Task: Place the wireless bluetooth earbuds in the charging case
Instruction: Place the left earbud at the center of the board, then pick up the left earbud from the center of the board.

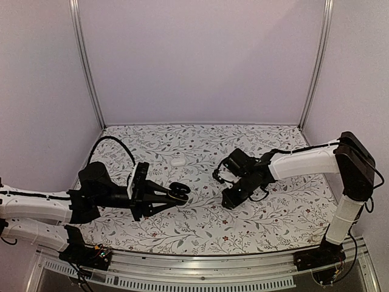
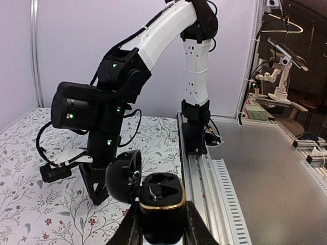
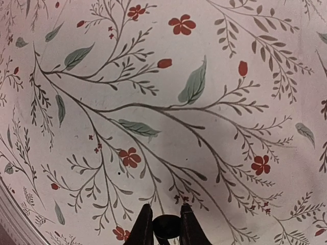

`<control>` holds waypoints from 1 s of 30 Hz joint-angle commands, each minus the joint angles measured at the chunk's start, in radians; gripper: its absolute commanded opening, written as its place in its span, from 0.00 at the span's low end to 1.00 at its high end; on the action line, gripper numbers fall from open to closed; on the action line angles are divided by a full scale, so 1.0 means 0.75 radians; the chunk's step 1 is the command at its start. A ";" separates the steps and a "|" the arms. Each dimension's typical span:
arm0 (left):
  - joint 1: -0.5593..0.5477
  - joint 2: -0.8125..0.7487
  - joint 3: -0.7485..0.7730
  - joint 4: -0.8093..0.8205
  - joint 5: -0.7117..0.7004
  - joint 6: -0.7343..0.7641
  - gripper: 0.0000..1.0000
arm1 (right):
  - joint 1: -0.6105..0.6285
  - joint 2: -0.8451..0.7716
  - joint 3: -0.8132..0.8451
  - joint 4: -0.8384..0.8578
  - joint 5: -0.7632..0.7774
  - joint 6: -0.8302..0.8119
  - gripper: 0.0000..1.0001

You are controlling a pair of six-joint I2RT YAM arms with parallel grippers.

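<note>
Left claw [image 2: 162, 230] clamps the glossy black pebble-shaped charging case [image 2: 162, 204], gold-rimmed, lid hinged open; right claw [image 3: 166, 230], nearly closed, pinches one tiny dark earbud [image 3: 165, 224] over the floral tablecloth [image 3: 214, 127]

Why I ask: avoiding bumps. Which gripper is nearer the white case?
Right. The right gripper hovers low, to the front right of the white case; the left gripper is farther off, high above the table.

Robotics lab — other arm rigs [image 2: 280, 81] beyond

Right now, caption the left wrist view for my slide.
Left gripper holding the open charging case, right arm beyond.
</note>
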 commanded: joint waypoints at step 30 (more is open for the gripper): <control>-0.005 -0.165 -0.085 -0.034 -0.066 -0.001 0.00 | 0.270 0.122 0.217 -0.572 0.168 0.040 0.32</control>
